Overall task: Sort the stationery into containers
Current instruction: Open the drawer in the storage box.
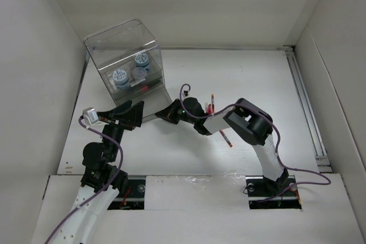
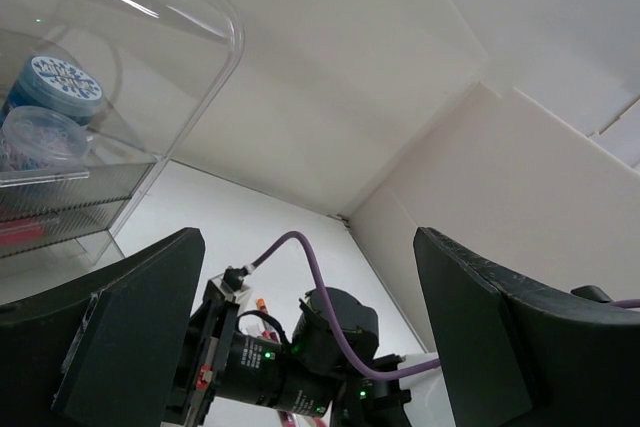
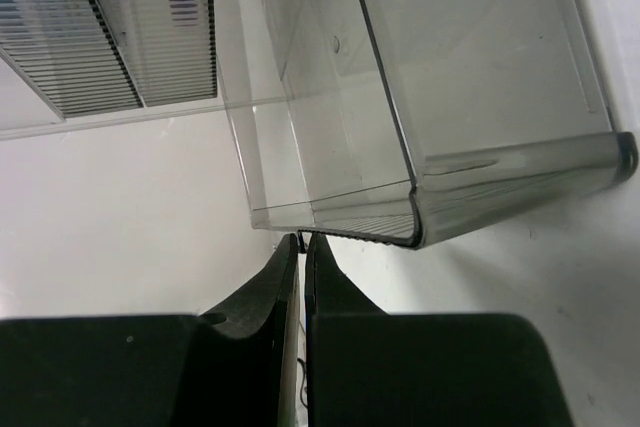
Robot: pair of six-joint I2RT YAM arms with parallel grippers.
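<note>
- Drawer [image 3: 520, 179] of clear organiser box [image 1: 123, 41] stands out, likely to take red pens [image 1: 212, 102]; right claw [image 3: 302, 247], pinched shut, sits at its lip.
- Left claw [image 1: 127, 111] gapes wide, empty, beside it.

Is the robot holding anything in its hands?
No. The left gripper is open and empty; the right gripper is shut on nothing, tips by the clear drawer.

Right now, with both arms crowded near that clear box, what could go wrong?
1. The shut right gripper sits just off the lip of the clear drawer; a small drift could shove the drawer or the organiser box.
2. Two red pens lie right by the right arm, which might sweep them away.
3. The open left gripper hovers close by, so the arms could bump.
</note>
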